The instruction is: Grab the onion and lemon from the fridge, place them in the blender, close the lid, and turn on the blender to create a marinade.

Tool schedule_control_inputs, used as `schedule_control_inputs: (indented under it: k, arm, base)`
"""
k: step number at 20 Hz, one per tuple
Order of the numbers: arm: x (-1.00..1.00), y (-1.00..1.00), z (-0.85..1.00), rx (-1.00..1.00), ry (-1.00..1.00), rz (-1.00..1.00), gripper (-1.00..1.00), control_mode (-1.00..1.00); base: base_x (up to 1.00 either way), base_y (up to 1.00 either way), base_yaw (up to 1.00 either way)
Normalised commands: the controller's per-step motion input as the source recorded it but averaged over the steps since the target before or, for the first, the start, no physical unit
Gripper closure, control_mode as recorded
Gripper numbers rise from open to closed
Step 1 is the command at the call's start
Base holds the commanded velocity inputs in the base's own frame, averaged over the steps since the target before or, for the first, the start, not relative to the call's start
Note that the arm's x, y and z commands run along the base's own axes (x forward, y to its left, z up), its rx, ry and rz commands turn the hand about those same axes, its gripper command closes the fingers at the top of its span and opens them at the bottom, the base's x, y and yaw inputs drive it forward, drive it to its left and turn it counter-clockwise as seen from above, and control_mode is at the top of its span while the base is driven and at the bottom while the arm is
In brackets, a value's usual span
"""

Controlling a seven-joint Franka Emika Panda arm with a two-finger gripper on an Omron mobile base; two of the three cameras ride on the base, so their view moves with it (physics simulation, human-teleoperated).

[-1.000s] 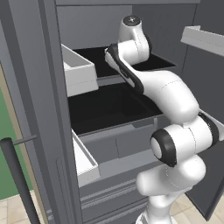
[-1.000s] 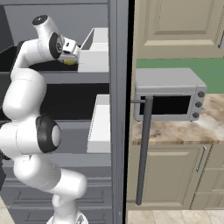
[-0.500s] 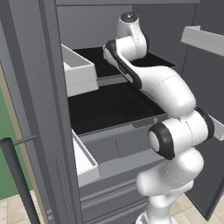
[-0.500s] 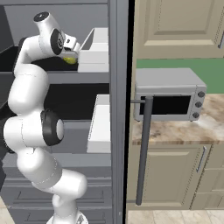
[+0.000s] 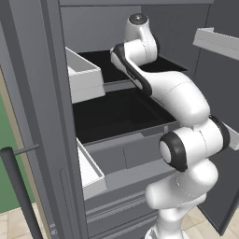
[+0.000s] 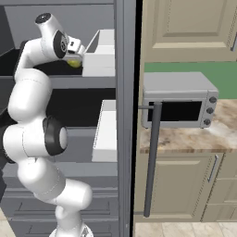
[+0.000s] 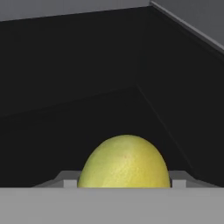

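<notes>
— Gripper (image 7: 124, 183)? Grip on anything?
— Jaws either side of the lemon (image 7: 124, 162), right at the fingertips; clamped or not, cannot tell.
— And beyond?
— Dark upper shelf of the open fridge (image 5: 42, 116). Early days: fruit not out yet, blender steps all pending.

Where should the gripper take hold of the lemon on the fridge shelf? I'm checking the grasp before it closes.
Probably across the lemon's widest middle, coming straight on as the gripper is now, one fingertip on each side. The fruit is smooth and rounded, so a grip off its widest part could squeeze it out. It lies on the dark shelf, with open room on both sides.
</notes>
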Motion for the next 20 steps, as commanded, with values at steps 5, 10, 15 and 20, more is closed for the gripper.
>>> schedule_control_inputs:
  k: [5, 10, 15, 20]
  arm:
    - [-0.23, 0.0, -0.01, 0.0, -0.18, 0.01, 1.0, -1.0]
    - [-0.53, 0.0, -0.02, 0.0, -0.28, 0.06, 1.0, -1.0]
    - [-0.96, 0.0, 0.03, 0.0, -0.45, 0.1, 1.0, -1.0]
    - [-1.0, 0.0, 0.25, 0.0, -0.41, 0.13, 1.0, -1.0]
  base:
    - [0.0, 0.0, 0.0]
    - [0.0, 0.0, 0.0]
    - [0.0, 0.0, 0.0]
    - [0.0, 0.0, 0.0]
